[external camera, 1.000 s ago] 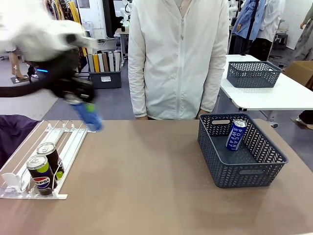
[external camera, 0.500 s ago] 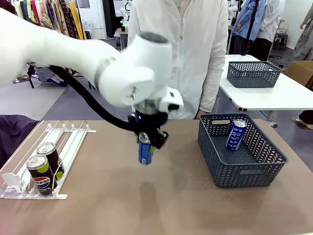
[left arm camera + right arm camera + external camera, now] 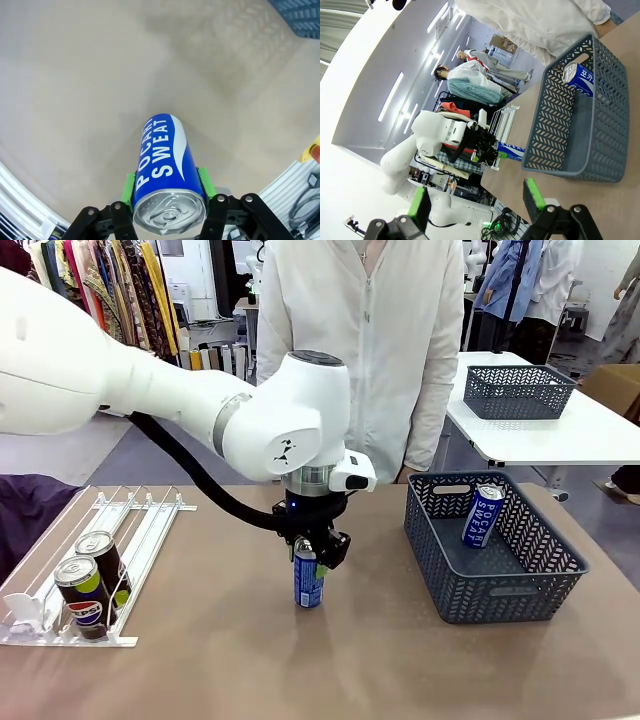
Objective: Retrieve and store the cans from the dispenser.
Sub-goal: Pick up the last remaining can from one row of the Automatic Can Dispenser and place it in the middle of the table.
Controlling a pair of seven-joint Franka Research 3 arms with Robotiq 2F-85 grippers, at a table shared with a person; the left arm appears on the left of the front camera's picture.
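Left pincer [image 3: 309, 552] grips blue "POCARI SWEAT" can [image 3: 165, 165] upright on table [image 3: 220, 640]

The rounded white left arm [image 3: 285, 425] carries a black cable [image 3: 195, 475] and a black, green-padded left gripper [image 3: 167, 186]; the person [image 3: 365, 350] wears a white zipped jacket.

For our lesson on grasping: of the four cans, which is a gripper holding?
The blue can mid-table, in the left gripper. The other blue can leans in the basket; both black cans sit in the dispenser.
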